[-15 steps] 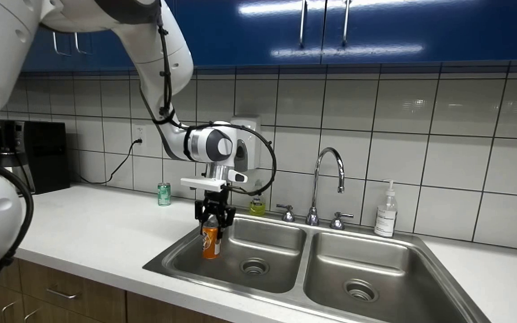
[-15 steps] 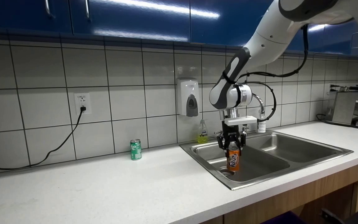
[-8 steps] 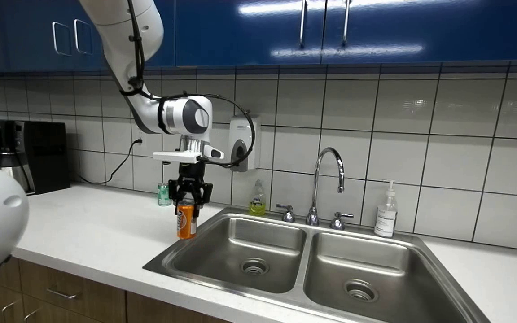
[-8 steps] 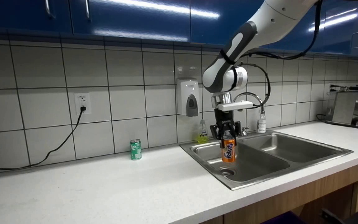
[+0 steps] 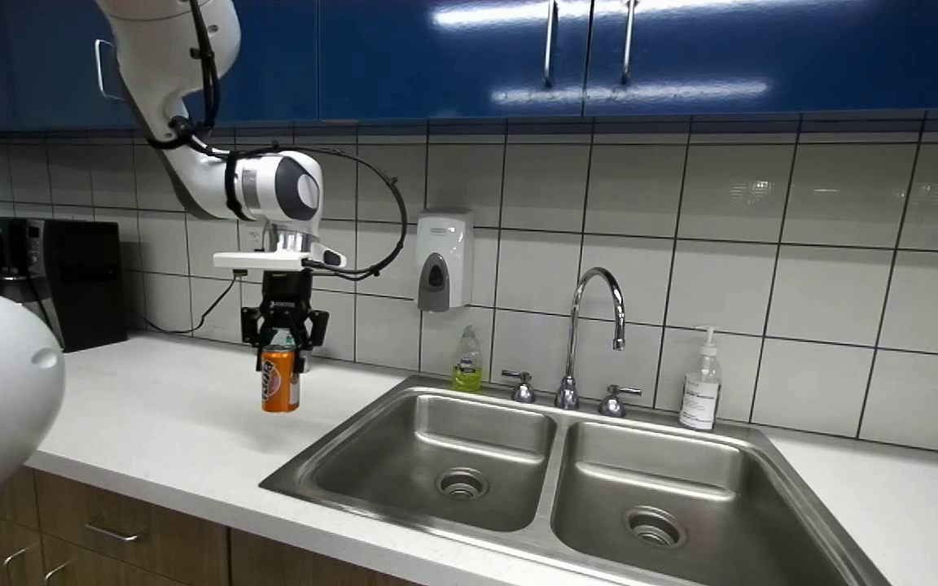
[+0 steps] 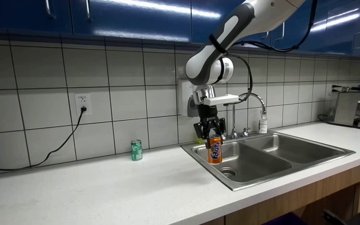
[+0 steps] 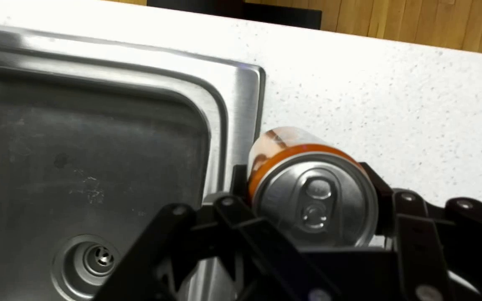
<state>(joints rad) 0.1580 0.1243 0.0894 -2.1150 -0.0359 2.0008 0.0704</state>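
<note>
My gripper [image 5: 281, 363] is shut on an orange Fanta can [image 5: 280, 392] and holds it upright in the air. In an exterior view the can hangs above the white counter [image 5: 184, 423], left of the sink. The can also shows in an exterior view [image 6: 215, 153] and in the wrist view [image 7: 316, 200], where black fingers press both sides below its silver lid. There the can is beside the corner of the steel sink rim [image 7: 245, 100]. A green can [image 6: 136, 150] stands upright on the counter by the wall; in an exterior view my gripper mostly hides it.
A double-basin steel sink [image 5: 552, 488] has a tall faucet [image 5: 573, 325] behind it. A yellow-green soap bottle [image 5: 467, 363] and a clear pump bottle [image 5: 699, 392] stand at its back edge. A wall dispenser [image 5: 444, 260], blue cabinets [image 5: 453, 61] and a black appliance [image 5: 82, 285] surround the counter.
My gripper has lifted the orange can up out of the left basin and carried it sideways past the sink rim, over the counter. The green can has not moved.
</note>
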